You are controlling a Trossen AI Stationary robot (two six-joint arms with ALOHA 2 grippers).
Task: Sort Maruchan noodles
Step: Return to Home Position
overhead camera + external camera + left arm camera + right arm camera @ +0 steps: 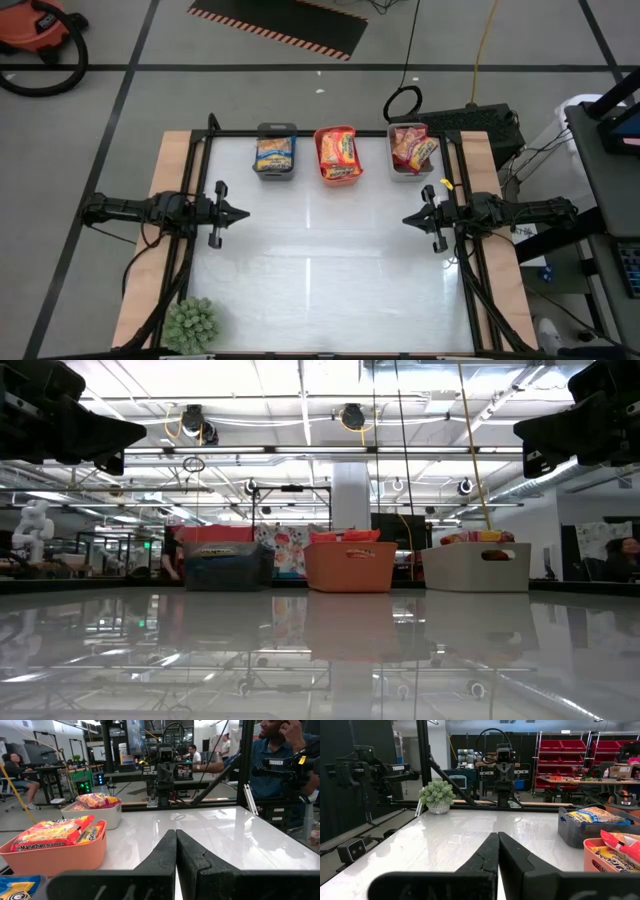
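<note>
Along far edge noodles (338,150) binned; left gripper (243,213), right gripper (407,220) closed

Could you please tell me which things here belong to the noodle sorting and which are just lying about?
Job: blue-yellow noodle packs in the dark bin; orange noodle packs in the orange bin; red noodle packs in the pale bin; left tool and right tool, both shut.
Lying about: potted plant; shop vacuum; striped floor mat.
</note>
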